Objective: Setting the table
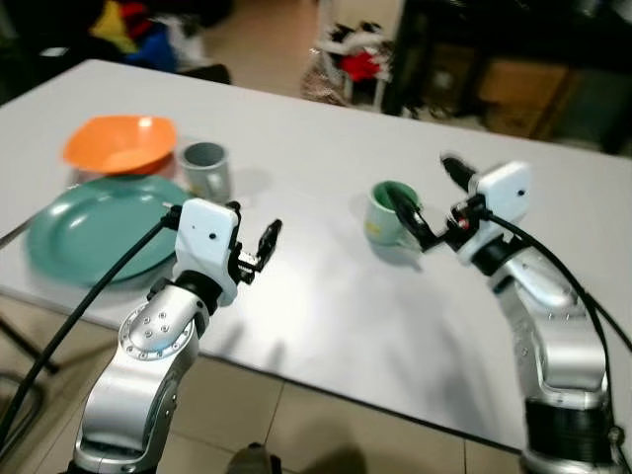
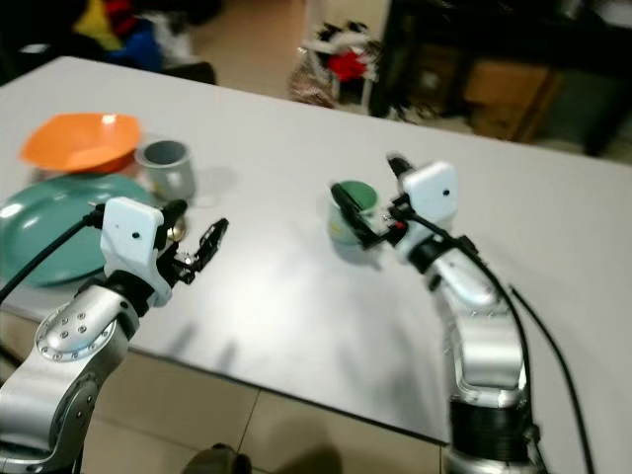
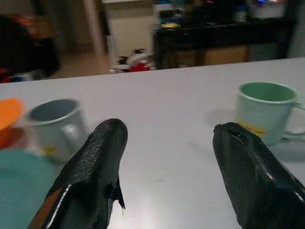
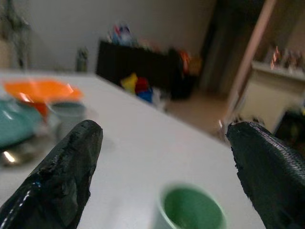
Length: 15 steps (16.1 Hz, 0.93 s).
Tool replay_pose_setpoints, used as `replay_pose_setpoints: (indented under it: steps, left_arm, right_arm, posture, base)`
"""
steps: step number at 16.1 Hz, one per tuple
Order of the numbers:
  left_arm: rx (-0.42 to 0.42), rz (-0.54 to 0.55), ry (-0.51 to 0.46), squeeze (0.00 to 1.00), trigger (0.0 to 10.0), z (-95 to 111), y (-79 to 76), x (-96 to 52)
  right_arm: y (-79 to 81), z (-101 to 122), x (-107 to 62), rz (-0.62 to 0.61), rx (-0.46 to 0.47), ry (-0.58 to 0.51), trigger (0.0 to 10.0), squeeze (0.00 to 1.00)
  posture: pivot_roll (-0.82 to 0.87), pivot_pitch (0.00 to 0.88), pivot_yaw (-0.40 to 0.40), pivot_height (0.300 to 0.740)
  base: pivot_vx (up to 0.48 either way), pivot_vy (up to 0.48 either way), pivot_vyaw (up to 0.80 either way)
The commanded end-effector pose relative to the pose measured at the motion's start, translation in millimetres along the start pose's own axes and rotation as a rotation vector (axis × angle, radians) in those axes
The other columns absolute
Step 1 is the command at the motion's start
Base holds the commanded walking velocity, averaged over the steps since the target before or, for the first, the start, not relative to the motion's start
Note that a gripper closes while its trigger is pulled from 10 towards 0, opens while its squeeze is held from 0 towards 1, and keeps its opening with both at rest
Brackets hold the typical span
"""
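A pale green mug stands upright near the middle of the white table. My right gripper hovers open well above the level of its rim; the mug lies below the gap between the fingers. At the left lie a teal plate, an orange bowl and a grey mug. My left gripper is open and empty above the table beside the plate, pointing toward the table's far edge, with the grey mug off to its side.
The table's near edge runs just in front of both arms, with tiled floor below. Beyond the far edge are a heap of coloured clutter, a dark cabinet and cardboard boxes.
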<state>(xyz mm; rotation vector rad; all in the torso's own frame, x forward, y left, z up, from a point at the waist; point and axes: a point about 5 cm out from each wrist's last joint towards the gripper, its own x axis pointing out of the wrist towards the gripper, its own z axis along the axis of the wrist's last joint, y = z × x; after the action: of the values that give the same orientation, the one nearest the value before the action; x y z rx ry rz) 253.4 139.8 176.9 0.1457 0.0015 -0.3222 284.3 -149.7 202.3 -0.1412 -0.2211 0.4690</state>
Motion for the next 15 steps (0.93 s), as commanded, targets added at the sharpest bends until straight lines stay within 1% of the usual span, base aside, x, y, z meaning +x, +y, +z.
replay_pose_setpoints:
  steps: [1, 2, 3, 4, 5, 8, 9, 10, 12, 13, 14, 15]
  left_arm:
    - [0.006, 0.023, -0.014, 0.00, 10.0, 3, -0.8, -2.3]
    - [-0.008, 0.036, 0.000, 0.00, 10.0, -1, -4.5, -4.5]
    - [-0.002, 0.036, 0.021, 0.00, 10.0, -4, -6.8, -6.5]
    - [-0.008, 0.046, 0.030, 0.00, 10.0, -5, -7.6, -7.4]
    - [-0.010, 0.053, 0.038, 0.00, 10.0, -5, -8.2, -9.0]
    - [0.001, 0.040, 0.055, 0.00, 10.0, -6, -8.8, -8.8]
    - [-0.001, 0.058, 0.060, 0.00, 10.0, -8, -4.7, -5.6]
    - [-0.004, 0.078, 0.065, 0.00, 10.0, -9, 0.3, -2.5]
    - [0.007, 0.096, 0.076, 0.00, 10.0, -11, 7.8, 0.7]
    - [0.017, 0.093, 0.074, 0.00, 10.0, -9, 9.7, 2.7]
    - [0.024, 0.099, 0.070, 0.00, 10.0, -8, 10.1, 3.4]
    - [0.027, 0.107, 0.078, 0.00, 10.0, -10, 11.8, 1.2]
  right_arm:
    - [1.0, 1, -10.8, -0.059, -0.001, 0.017, 10.0, 1.00]
    - [4.2, 2, -28.5, -0.137, -0.003, 0.059, 10.0, 1.00]
    - [3.2, -1, -37.8, -0.187, -0.001, 0.082, 10.0, 1.00]
    - [4.2, -5, -46.3, -0.227, 0.061, 0.107, 10.0, 1.00]
    - [7.9, -8, -53.9, -0.239, 0.093, 0.132, 10.0, 1.00]
    - [13.8, -11, -55.4, -0.248, 0.136, 0.154, 10.0, 1.00]
    - [19.9, -15, -54.9, -0.246, 0.174, 0.183, 10.0, 1.00]
    - [24.3, -18, -54.7, -0.241, 0.187, 0.203, 10.0, 1.00]
    - [26.4, -25, -57.5, -0.263, 0.180, 0.253, 10.0, 1.00]
    - [24.1, -29, -57.4, -0.279, 0.166, 0.276, 10.0, 1.00]
    - [21.7, -31, -56.4, -0.287, 0.160, 0.283, 10.0, 1.00]
    - [20.4, -33, -53.8, -0.296, 0.173, 0.271, 10.0, 1.00]
  posture:
    - [0.09, 0.000, 0.001, 0.740]
    - [0.09, 0.000, -0.001, 0.740]
    - [0.09, 0.000, 0.000, 0.740]
    - [0.09, 0.000, 0.004, 0.740]
    - [0.09, 0.000, 0.009, 0.740]
    - [0.07, 0.000, 0.034, 0.740]
    - [0.05, 0.000, 0.064, 0.740]
    - [0.04, 0.000, 0.084, 0.740]
    - [0.04, 0.000, 0.099, 0.740]
    - [0.06, 0.000, 0.093, 0.740]
    - [0.07, 0.000, 0.090, 0.740]
    - [0.07, 0.000, 0.085, 0.740]
  base:
    - [0.000, 0.000, 0.80]
    - [0.000, 0.000, 0.80]
    - [0.000, 0.000, 0.80]
    - [0.000, 0.000, 0.80]
    - [0.000, 0.000, 0.80]
    - [0.000, 0.000, 0.80]
    - [0.000, 0.000, 0.80]
    - [0.000, 0.000, 0.80]
    - [0.000, 0.000, 0.80]
    - [0.000, 0.000, 0.80]
    - [0.000, 0.000, 0.80]
    - [0.000, 0.000, 0.80]
